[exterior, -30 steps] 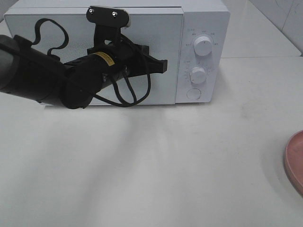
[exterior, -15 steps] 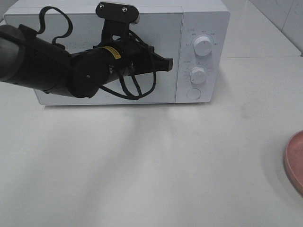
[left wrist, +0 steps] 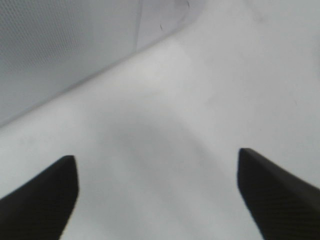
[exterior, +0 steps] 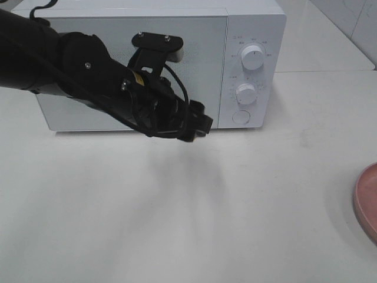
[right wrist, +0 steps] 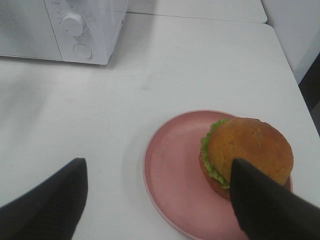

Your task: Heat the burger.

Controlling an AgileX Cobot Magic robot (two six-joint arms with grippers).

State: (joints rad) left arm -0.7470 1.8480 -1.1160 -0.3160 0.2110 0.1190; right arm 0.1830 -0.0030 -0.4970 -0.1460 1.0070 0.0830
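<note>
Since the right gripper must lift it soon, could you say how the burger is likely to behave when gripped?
The burger is stacked layers, so a squeeze may shift them. Its domed bun looks glossy, perhaps slippery. The lettuce looks floppy.

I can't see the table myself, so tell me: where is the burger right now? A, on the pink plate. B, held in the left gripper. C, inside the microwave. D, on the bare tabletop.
A: the right wrist view shows the burger sitting on the pink plate, out on the table away from the closed microwave.
</note>
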